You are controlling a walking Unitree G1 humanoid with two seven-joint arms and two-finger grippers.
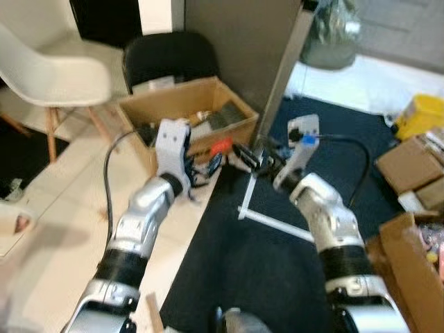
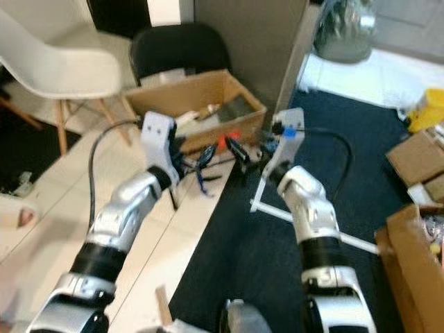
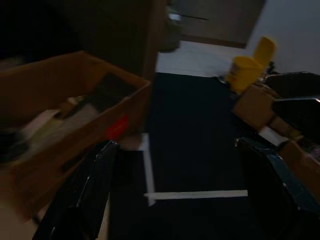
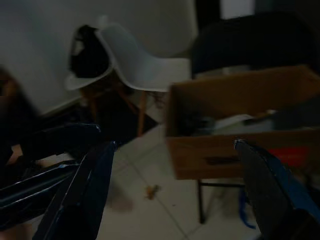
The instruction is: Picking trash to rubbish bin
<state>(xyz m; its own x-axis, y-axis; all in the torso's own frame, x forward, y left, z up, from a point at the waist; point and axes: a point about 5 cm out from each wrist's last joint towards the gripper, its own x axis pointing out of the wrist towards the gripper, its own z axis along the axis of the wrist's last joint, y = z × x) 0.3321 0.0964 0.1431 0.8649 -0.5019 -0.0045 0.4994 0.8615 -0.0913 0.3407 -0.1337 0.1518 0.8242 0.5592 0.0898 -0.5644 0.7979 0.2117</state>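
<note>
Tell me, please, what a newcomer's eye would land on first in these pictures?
Probably the open cardboard box of trash, straight ahead on the black chair. Both silver arms reach toward it, with the left claw and right claw near its front edge, fingers spread and empty. A white chair stands to the left, and a yellow bin sits far right on the dark carpet.

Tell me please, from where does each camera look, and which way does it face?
Left eye, head: looks forward and down at cardboard box, both silver arms.
Right eye, head: same scene.
Left wrist: along open left gripper over dark carpet, yellow bin.
Right wrist: along open right gripper toward white chair.
Shared: all four show the box.
</note>
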